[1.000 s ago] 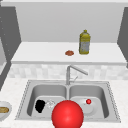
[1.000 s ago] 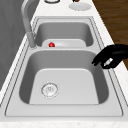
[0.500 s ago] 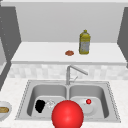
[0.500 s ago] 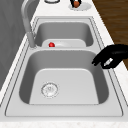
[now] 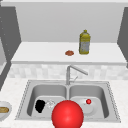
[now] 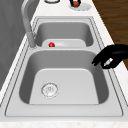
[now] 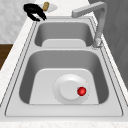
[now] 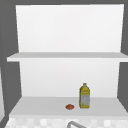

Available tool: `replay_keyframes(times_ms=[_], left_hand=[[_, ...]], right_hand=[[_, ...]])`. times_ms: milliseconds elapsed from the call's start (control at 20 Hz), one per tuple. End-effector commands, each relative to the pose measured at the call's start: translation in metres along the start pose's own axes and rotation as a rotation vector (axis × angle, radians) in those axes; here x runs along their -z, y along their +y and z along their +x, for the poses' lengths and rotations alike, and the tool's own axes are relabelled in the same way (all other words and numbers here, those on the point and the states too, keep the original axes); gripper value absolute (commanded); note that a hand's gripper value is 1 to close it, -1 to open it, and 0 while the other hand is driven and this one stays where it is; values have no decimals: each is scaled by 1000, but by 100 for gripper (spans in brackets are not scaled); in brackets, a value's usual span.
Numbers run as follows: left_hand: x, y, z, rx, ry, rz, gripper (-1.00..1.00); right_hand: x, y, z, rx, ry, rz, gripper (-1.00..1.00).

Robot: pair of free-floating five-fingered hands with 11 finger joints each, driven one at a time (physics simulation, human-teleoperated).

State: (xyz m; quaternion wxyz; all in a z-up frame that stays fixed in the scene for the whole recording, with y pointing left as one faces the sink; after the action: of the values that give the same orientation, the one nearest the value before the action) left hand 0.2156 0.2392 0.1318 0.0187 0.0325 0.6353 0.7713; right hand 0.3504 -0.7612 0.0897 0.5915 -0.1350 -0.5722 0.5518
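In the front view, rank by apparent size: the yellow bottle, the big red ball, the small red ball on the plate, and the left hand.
1. big red ball, though it may simply be nearest the camera
2. yellow bottle
3. left hand
4. small red ball, on the plate

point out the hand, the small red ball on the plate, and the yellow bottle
left hand [image 6: 113, 56], left side view, on its palm above the near basin's edge
small red ball [image 7: 81, 91], right side view, its middle
yellow bottle [image 5: 84, 43], front view, on its label
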Motion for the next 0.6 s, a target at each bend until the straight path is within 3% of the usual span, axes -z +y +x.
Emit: replay_keyframes(times_ms=[0,200,300,350,550], left_hand=[[0,0,0,0,0,0,0],[0,0,0,0,0,0,0],[0,0,0,0,0,0,0],[0,0,0,0,0,0,0],[0,0,0,0,0,0,0]], right_hand=[[-5,13,-13,3,-20,-27,-100],[-6,0,-4,19,-44,-78,-100],[-9,-12,2,-27,-72,-168,-100],[-12,-15,6,-46,-32,-199,-100],[-16,-30,13,-94,-22,-190,-100]])
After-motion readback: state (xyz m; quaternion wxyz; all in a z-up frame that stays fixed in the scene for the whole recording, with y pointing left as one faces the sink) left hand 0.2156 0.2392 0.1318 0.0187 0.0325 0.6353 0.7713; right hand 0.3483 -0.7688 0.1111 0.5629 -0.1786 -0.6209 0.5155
